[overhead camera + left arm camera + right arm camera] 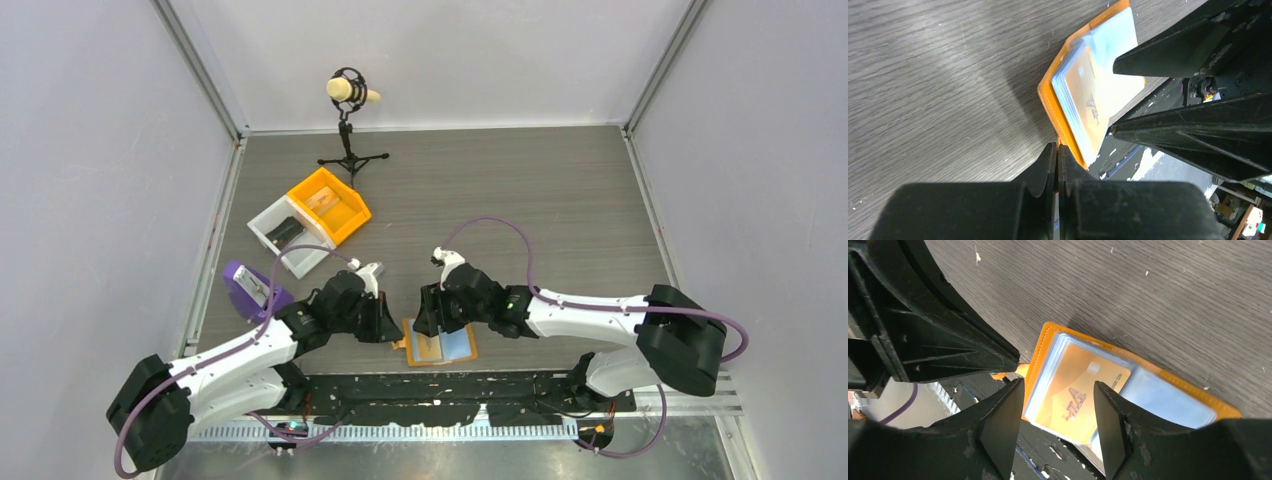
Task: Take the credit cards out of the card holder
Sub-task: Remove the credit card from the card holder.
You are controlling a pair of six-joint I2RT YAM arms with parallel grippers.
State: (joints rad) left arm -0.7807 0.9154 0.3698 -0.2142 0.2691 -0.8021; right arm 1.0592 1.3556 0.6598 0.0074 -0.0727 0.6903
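The card holder [470, 347] lies open at the table's near edge, orange rim around light blue pocket panels. A gold-tan card [1083, 385] sits in its left pocket, also visible in the left wrist view [1087, 97]. No dark card shows in the holder. My left gripper [1057, 147] is shut on the thin orange tab at the holder's left edge [1007, 372]. My right gripper [1058, 384] is open just above the holder [1040, 347], one finger on each side of the gold-tan card and not touching it. In the top view only the right gripper is over the holder.
An orange bin [348, 222] and a white bin [262, 222] holding a dark flat item stand at the back left. A purple object [240, 283] lies left of my left arm. A microphone on a tripod [350, 92] stands at the back. The black mounting plate [450, 390] runs below the table edge.
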